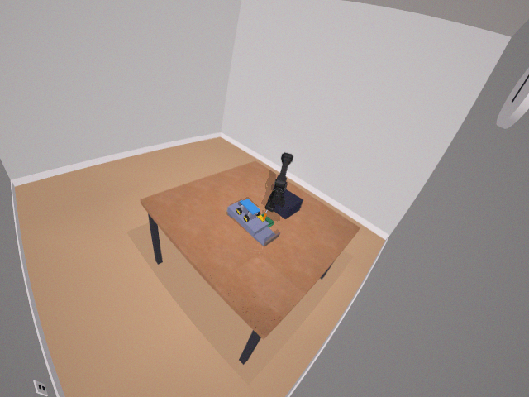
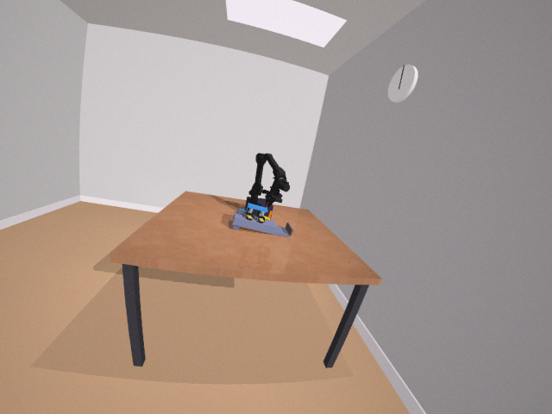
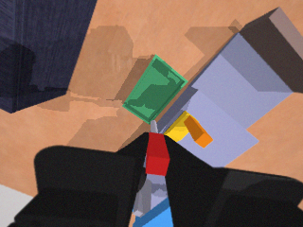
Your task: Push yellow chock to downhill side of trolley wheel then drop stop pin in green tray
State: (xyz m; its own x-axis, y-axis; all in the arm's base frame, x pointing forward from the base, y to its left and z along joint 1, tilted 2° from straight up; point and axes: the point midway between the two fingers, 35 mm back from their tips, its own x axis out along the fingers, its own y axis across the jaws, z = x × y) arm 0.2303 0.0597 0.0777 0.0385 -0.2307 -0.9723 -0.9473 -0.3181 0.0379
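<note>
My gripper (image 3: 154,137) (image 1: 266,209) is shut on the red-headed stop pin (image 3: 157,160), its grey shaft pointing toward the tray in the wrist view. The pin is clear of the ramp, above the strip between tray and chock. The green tray (image 3: 147,85) (image 1: 270,222) lies beside the ramp (image 1: 252,225) (image 2: 258,225) (image 3: 224,113). The blue trolley (image 1: 249,206) (image 2: 257,207) (image 3: 161,218) stands on the ramp's upper part. The yellow chock (image 3: 177,130) (image 1: 262,217) (image 2: 270,214), with its orange handle (image 3: 199,132), sits just downhill of a trolley wheel; contact is hidden in the wrist view.
A dark navy block (image 1: 290,205) (image 3: 43,47) stands beside the arm, across from the ramp. A raised end stop (image 2: 289,228) (image 3: 279,47) closes the ramp's low end. All stand on the brown table (image 1: 213,239) (image 2: 191,249).
</note>
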